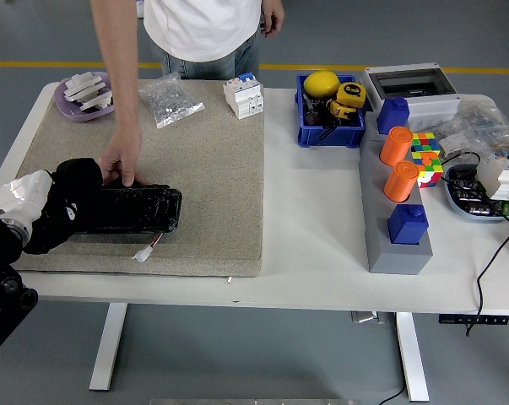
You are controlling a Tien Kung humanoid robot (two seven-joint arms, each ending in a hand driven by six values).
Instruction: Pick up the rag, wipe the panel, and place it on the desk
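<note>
A long black panel [134, 209] lies on the beige mat [212, 177] near its front left corner, with a small white connector [142, 253] on a wire at its front edge. My left hand [47, 211], its wrist wrapped in white, reaches in from the lower left. It presses a black rag [73, 198] onto the panel's left end, and the rag hides most of its fingers. A person's hand [120, 165] rests on the panel's far edge. My right arm is out of sight.
At the mat's far edge are a purple dish of white parts [87, 94], a clear bag [170, 100] and a white breaker [243, 94]. To the right stand a blue bin [331, 128], a grey block [392, 240] with orange cylinders, and a colour cube [426, 156].
</note>
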